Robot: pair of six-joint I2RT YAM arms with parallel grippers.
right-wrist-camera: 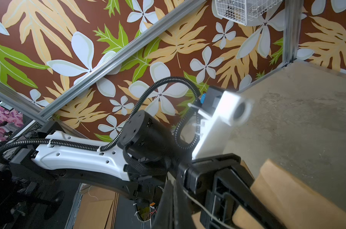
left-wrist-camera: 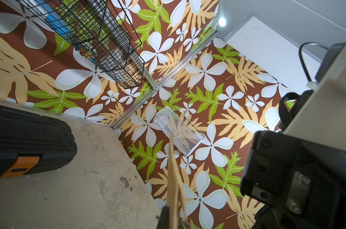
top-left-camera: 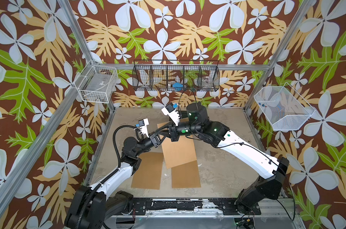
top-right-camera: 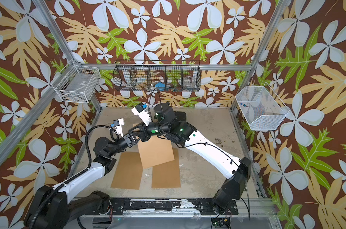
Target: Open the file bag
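table (top-left-camera: 227, 168) stained | flat on it: left file bag (top-left-camera: 147, 170), middle file bag (top-left-camera: 186, 175) | black toolbox (left-wrist-camera: 29, 138)

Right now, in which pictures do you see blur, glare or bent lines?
Right wrist view: the left arm's camera housing is smeared. Left wrist view: a ceiling lamp glares, and the right arm's camera housing is near and out of focus. Both top views: the frame posts lean outward, as a wide lens would make them.

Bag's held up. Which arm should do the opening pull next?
Right. The left gripper clamps the file bag, steadying it; the right gripper looks shut on the white string, so it can probably pull that free.
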